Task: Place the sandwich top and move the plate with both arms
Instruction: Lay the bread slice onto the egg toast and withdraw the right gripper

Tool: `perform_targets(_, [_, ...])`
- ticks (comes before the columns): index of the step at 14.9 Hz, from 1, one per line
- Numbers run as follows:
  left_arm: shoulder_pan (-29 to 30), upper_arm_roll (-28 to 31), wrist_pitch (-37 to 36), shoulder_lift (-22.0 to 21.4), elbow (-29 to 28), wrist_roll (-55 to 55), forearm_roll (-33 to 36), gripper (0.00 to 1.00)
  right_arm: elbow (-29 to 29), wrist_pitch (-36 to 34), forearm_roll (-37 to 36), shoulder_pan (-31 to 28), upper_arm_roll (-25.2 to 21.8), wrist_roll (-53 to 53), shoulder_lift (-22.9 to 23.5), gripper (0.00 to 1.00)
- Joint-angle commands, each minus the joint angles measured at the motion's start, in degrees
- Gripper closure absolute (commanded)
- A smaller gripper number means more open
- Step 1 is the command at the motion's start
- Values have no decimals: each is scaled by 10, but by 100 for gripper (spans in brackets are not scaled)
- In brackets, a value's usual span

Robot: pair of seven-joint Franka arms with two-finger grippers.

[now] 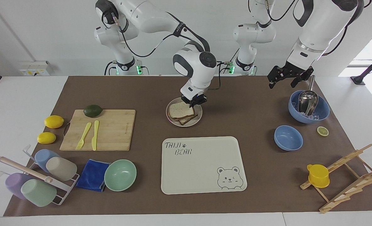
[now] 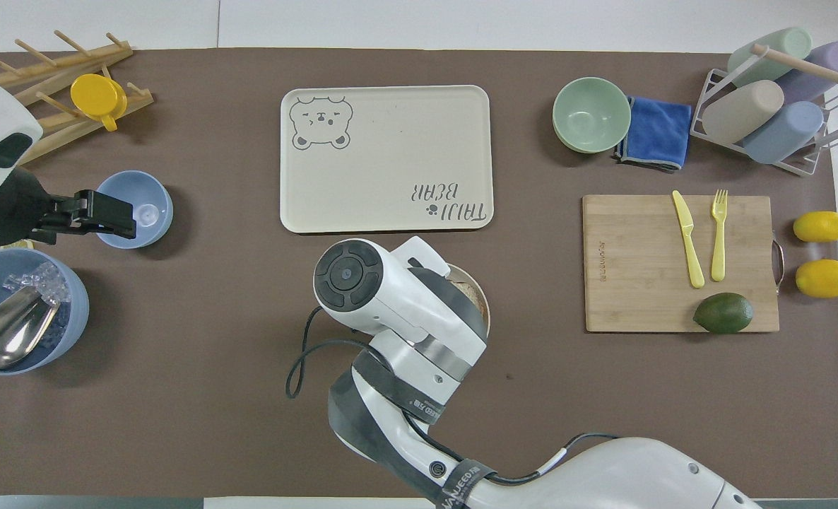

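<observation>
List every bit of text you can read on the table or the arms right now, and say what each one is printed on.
"TAIJI BEAR": on the cream tray, with a paw print and a bear's face.
"WANJEED": on the black strap round the right arm.
Small dark marking on the cutting board: too small to read.
White lettering on the right arm's black band: too small to read.

A white worktop (image 1: 23, 94) carries a brown mat (image 1: 255, 94); a plain white wall (image 1: 48, 31) rises at the robots' end.
</observation>
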Motion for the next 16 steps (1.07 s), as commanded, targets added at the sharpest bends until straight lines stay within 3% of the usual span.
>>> perform_targets(1, [3,-2,-4,-5,3,4,10,0,-22,14,16,-14,7,6,-12,100])
perform_targets(6, [3,-2,-4,-5,2,4,10,0,-34,52,28,-31,7,6,-12,100])
perform_targets(8, [3,-2,-4,-5,2,4,10,0,-41,68,38,-32,7,6,-12,74])
perform_targets(9, [3,-2,-4,-5,2,4,10,0,-41,68,38,-31,7,6,-12,51])
perform_targets(12, [3,-2,-4,-5,2,4,10,0,-33,62,38,-33,7,3,-12,5])
perform_targets(13, [4,-2,-4,-5,2,4,10,0,-23,60,38,-41,6,2,-13,0])
perform_targets(16, [3,-2,-4,-5,2,4,10,0,-15,60,39,-78,6,-26,-45,0])
